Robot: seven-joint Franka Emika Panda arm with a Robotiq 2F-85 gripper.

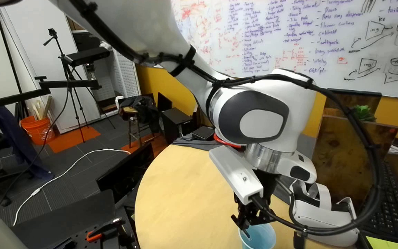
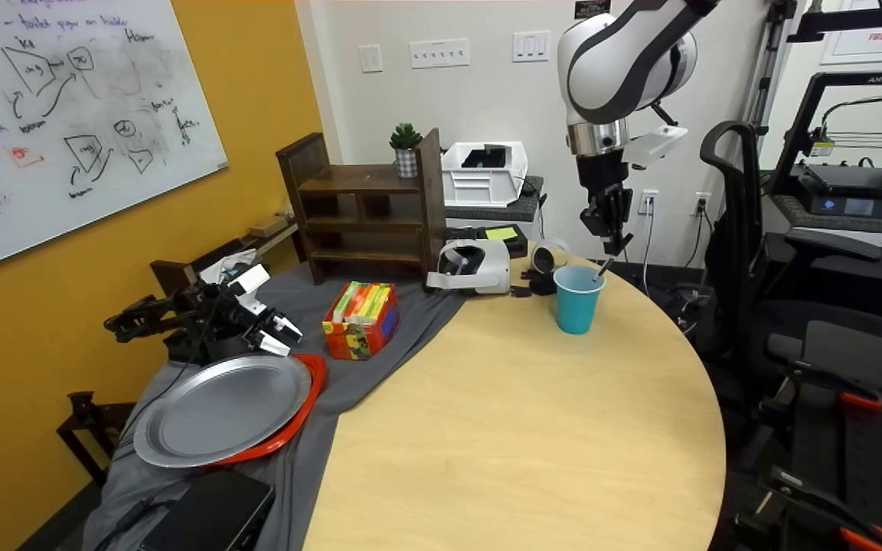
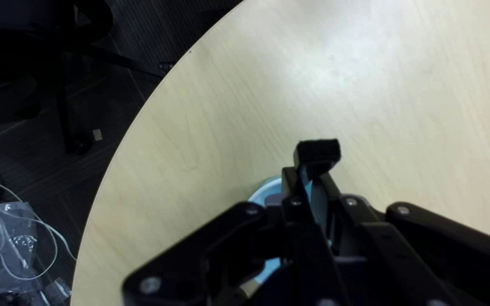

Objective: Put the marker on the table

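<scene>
The marker is a thin dark stick in both exterior views (image 1: 246, 234) (image 2: 603, 269). It slants down into the light-blue cup (image 1: 263, 237), across the rim. The cup also shows in the other views (image 2: 576, 310) (image 3: 268, 188). It stands upright on the round pale tan table (image 1: 181, 186) (image 2: 533, 428) (image 3: 211, 140), near the edge. My gripper (image 1: 243, 224) (image 2: 615, 246) (image 3: 311, 174) is just above the cup, its fingers nearly together on the marker's upper part. A dark block shows at the fingertips in the wrist view; I cannot tell if it is the marker's end.
A white headset (image 1: 320, 211) (image 2: 487, 268) lies close beside the cup. A brown wooden shelf (image 2: 368, 226) and a red box of colourful packs (image 2: 360, 329) stand on grey cloth. A silver round tray (image 2: 227, 413) lies at the table's far side.
</scene>
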